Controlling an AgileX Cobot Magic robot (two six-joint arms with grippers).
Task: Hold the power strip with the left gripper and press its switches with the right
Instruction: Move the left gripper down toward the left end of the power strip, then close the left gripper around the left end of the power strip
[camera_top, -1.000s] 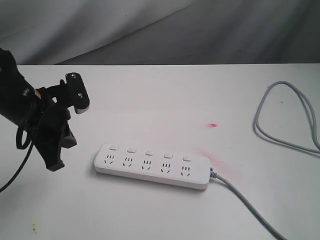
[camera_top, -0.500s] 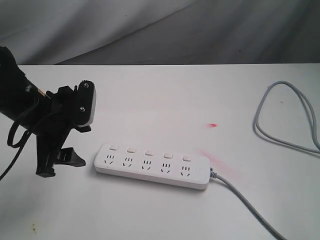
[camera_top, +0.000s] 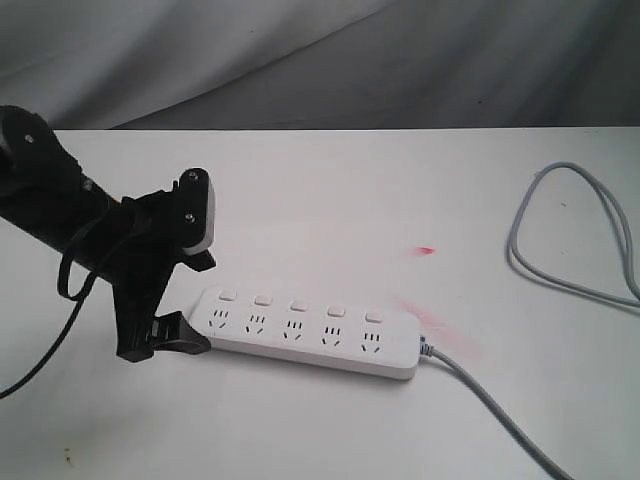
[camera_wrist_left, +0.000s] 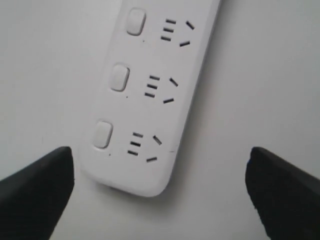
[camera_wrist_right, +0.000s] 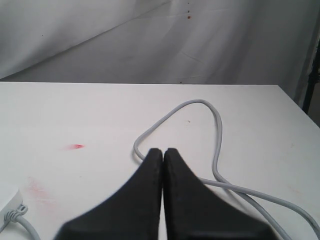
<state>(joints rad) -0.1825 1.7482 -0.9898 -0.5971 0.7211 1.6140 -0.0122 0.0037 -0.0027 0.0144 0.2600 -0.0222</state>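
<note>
Left wrist view: the fingers (camera_wrist_left: 40, 185) of the left gripper (camera_wrist_left: 160, 157) stand wide apart and hold nothing. Between them, touching neither, lies the rounded end of the power strip (camera_wrist_left: 145, 90), its switches (camera_wrist_left: 119, 78) in a row running away from the tips. The right gripper (camera_wrist_right: 162, 152) has its fingers pressed together, empty; beyond its tips a grey cord (camera_wrist_right: 218, 125) loops on the table (camera_wrist_right: 75, 110).
</note>
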